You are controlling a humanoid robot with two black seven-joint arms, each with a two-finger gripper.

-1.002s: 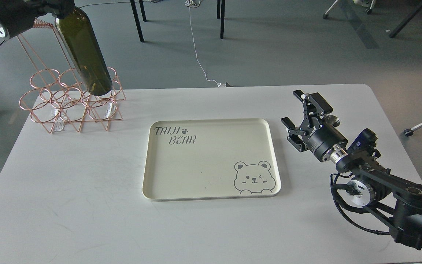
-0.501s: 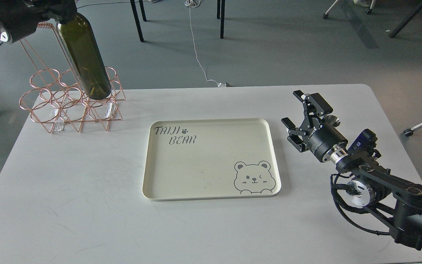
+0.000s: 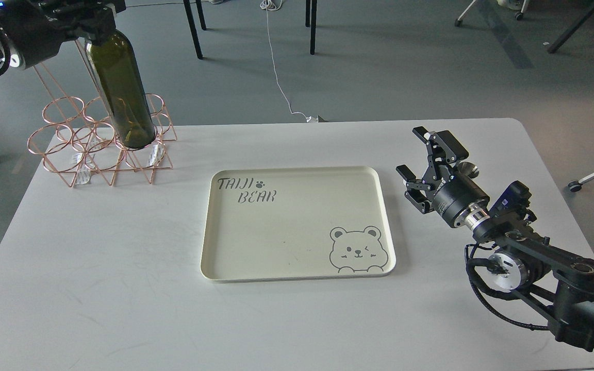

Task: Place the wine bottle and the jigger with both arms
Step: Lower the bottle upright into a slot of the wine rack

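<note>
The dark olive-green wine bottle (image 3: 120, 87) hangs nearly upright at the far left, its base down in the right front ring of the copper wire rack (image 3: 65, 149). My left gripper (image 3: 89, 18) is shut on the bottle's top; the neck is hidden inside it. My right gripper (image 3: 413, 152) is open and empty, held just right of the cream tray (image 3: 297, 170). Only a small silver part of the jigger (image 3: 467, 167) shows behind the right gripper, on the table.
The cream tray with "TAIJI BEAR" lettering and a bear drawing lies in the table's middle. The white table (image 3: 121, 288) ends close behind the rack. Chair legs (image 3: 194, 31) and a white cable (image 3: 276, 67) are on the floor beyond.
The left gripper has moved right and down, bringing the bottle more upright and its base lower into the rack's ring. The right arm has not moved.
</note>
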